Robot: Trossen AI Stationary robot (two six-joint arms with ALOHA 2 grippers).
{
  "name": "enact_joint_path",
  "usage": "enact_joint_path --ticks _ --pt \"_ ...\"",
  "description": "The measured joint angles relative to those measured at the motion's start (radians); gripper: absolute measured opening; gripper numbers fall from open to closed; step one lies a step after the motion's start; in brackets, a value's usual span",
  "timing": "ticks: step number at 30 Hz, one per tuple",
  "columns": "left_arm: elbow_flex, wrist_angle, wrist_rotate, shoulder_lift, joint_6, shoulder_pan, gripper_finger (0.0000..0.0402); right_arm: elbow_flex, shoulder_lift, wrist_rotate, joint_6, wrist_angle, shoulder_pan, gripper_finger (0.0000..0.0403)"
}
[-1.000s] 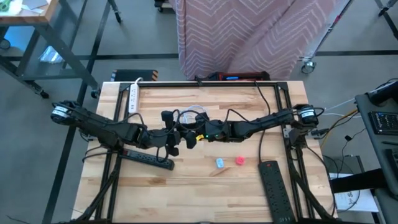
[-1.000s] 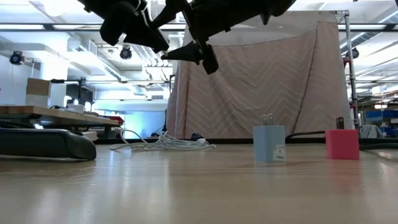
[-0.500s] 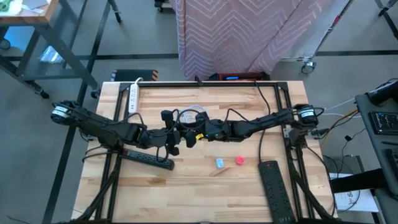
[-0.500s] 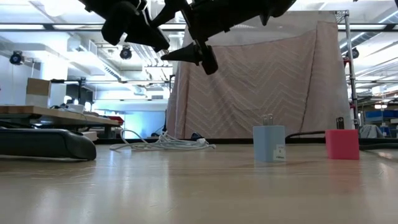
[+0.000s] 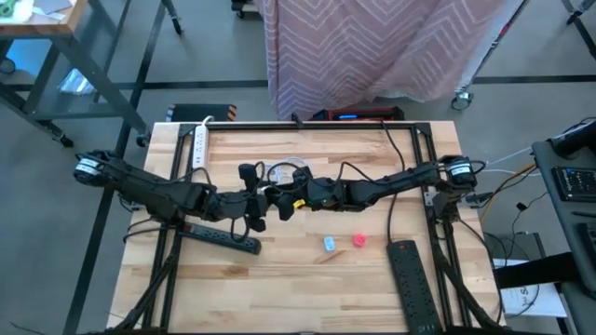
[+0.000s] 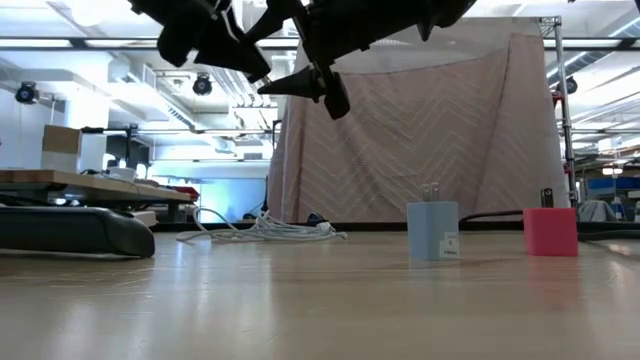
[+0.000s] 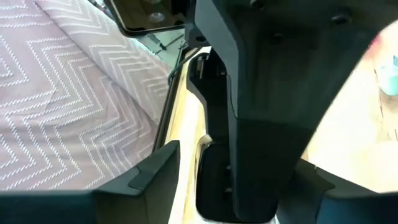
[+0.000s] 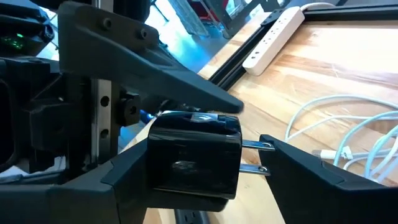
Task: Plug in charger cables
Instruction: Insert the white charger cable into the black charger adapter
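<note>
Two grippers meet above the table's middle: the right gripper (image 8: pixel 205 205) is clamped on a black plug block (image 8: pixel 194 160), prongs out, and the left gripper (image 5: pixel 253 207) is just beside it; whether that one is parted or closed I cannot tell. White cables (image 5: pixel 284 174) lie coiled behind; a blue block (image 6: pixel 433 231) and a pink block (image 6: pixel 550 231) stand apart. Cords are limp and light; the rigid blocks look best taken by their flat sides.

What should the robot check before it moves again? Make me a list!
1. Left gripper and right gripper up off the table: ok.
2. Black plug between them, prongs bare: ok.
3. Which gripper holds the plug: the right one.
4. White cords plugged in: not ok, they lie coiled.
5. Blue block and pink block standing upright: ok.
6. Black power strip near the left arm: ok.
</note>
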Motion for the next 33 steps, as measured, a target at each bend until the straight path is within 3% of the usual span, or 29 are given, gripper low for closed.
enact_joint_path --ticks 7,11,14,29,33 --pt "0.0 -0.134 0.006 -0.082 -0.025 -0.012 0.0226 0.021 -0.001 -0.066 0.005 0.013 -0.006 0.0247" --pt "-0.003 -0.134 0.137 -0.138 -0.049 -0.012 0.0236 0.063 -0.001 -0.136 -0.021 0.024 -0.004 0.0256" --pt "-0.003 -0.098 0.167 -0.149 -0.046 -0.013 0.0236 0.096 -0.001 -0.179 -0.044 0.023 -0.004 0.0254" --pt "-0.104 0.131 0.186 -0.202 0.104 -0.038 0.0178 0.12 -0.001 -0.257 -0.084 0.024 -0.004 0.0246" --pt "-0.171 0.249 0.29 -0.26 0.149 -0.037 0.0164 0.12 -0.001 -0.268 -0.088 0.034 -0.002 0.0247"
